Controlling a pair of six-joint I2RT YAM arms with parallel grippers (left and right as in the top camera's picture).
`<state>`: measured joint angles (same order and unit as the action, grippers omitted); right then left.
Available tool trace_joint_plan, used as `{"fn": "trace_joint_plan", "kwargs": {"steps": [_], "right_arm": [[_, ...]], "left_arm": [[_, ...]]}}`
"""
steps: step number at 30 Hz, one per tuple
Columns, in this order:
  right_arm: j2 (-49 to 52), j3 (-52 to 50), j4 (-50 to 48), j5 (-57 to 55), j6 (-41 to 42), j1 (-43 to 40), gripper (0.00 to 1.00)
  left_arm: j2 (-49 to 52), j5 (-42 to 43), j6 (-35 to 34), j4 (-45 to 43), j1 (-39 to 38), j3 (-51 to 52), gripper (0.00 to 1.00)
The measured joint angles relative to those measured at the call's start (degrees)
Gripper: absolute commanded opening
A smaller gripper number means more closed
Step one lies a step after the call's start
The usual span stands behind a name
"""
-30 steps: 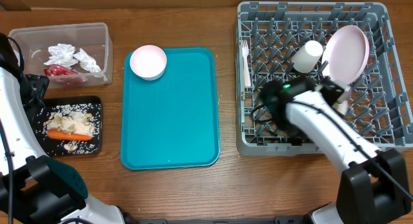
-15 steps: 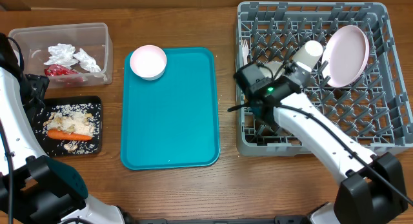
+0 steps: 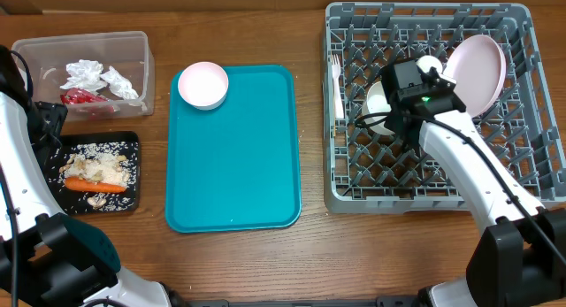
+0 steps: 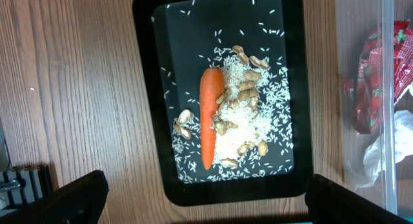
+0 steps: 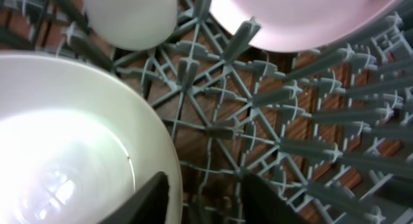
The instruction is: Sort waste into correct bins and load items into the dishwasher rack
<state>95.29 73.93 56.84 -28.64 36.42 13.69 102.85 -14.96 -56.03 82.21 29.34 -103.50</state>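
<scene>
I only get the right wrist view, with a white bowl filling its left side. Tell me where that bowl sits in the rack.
Observer: The white bowl is in the dishwasher rack, left of centre, between the fork along the left wall and the leaning plate.
Operator: Report what is left to load.
Observer: In view, only a second bowl, standing at a corner of the teal tray, outside the rack.
Operator: Give me the left arm.
Observer: The left gripper hangs open over the black tray, where the carrot and rice lie.
</scene>
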Motion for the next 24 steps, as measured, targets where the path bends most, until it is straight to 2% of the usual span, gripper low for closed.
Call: {"fn": "trace_joint_plan", "kwargs": {"steps": [2,4,7,10,12,16,21,24], "right_arm": [[0.00,0.98,2.10,1.14,-1.68,0.02,0.46],[0.00,3.67,5.42,1.99,-2.84,0.20,0.57],[0.00,10.32,9.81,2.95,-4.02,0.22,0.80],[0.00,17.59,12.90,4.90,-4.98,0.26,0.89],[-0.13,21.73,12.57,8.83,-6.25,0.24,0.87],[-0.66,23.91,9.75,19.21,-12.09,0.35,0.74],[0.94,23.91,10.86,25.29,-18.91,1.09,0.59],[4.13,23.91,11.89,26.32,-20.90,1.31,0.57]], "left_arm": [[0.00,0.00,0.00,0.00,0.00,0.00,1.00],[0.00,0.00,0.00,0.02,0.00,0.00,1.00],[0.00,-0.02,0.00,0.00,0.00,0.00,1.00],[0.00,-0.02,0.00,-0.02,0.00,0.00,1.00],[0.00,-0.02,0.00,0.02,0.00,0.00,1.00],[0.00,0.00,0.00,0.02,0.00,0.00,1.00],[0.00,-0.02,0.00,0.00,0.00,0.00,1.00],[0.00,-0.02,0.00,0.00,0.00,0.00,1.00]]}}
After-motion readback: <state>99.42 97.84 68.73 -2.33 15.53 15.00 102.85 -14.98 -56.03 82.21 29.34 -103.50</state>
